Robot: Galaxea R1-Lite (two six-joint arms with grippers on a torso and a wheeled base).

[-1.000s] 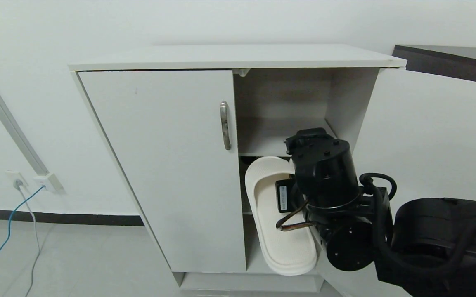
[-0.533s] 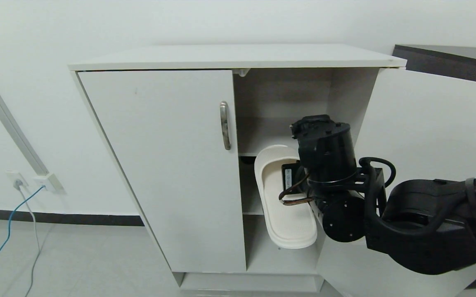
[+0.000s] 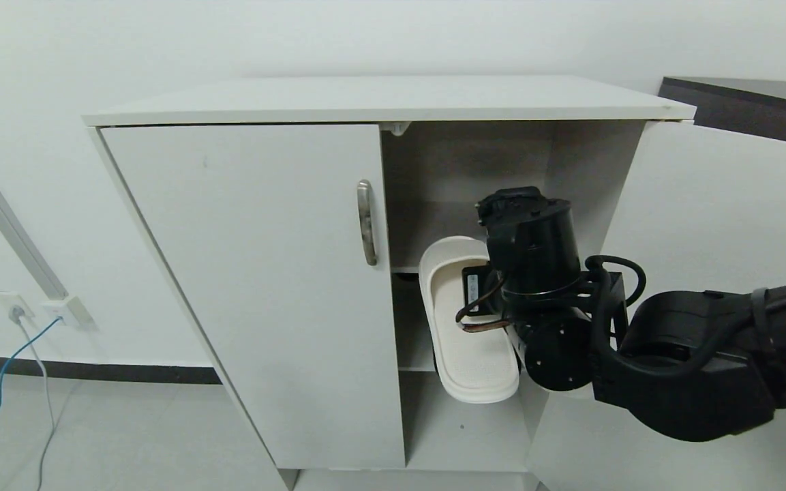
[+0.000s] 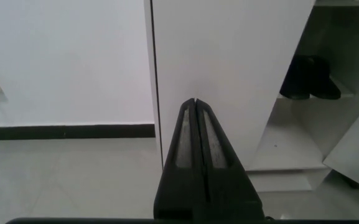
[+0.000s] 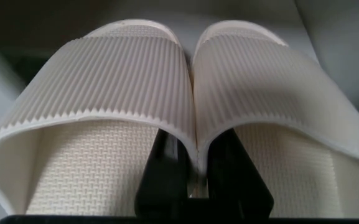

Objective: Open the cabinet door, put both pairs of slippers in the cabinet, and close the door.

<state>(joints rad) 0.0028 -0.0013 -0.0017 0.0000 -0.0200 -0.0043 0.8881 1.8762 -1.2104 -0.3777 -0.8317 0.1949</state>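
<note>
Midway through the stowing step. Grasping a pair of cream ribbed rubber slippers (image 5: 185, 81) with the right gripper (image 5: 195, 177), clenched on the adjoining inner edges of the two straps. Held nearly level in the opening of the white two-door wooden cabinet (image 3: 393, 95), toes pointing in, heels toward the robot, not yet resting on a shelf. Right door (image 3: 720, 273) swung wide open, left door (image 3: 249, 286) shut. Left gripper (image 4: 195, 109) clenched on nothing, held low in front of the left door.

Probably next: pushing the pair deeper over a shelf, lowering until the soles sit flat, then releasing and drawing back clear of the shelf edges. Then, closing the right door.

In the left wrist view, a dark shape (image 4: 310, 78) on a shelf inside; cannot tell whether a second pair.

Against a second ago: camera shifted, so cabinet framed a little differently. Relative to the shelves, slippers carried inward at about the same height, arm stretched further into the opening.
</note>
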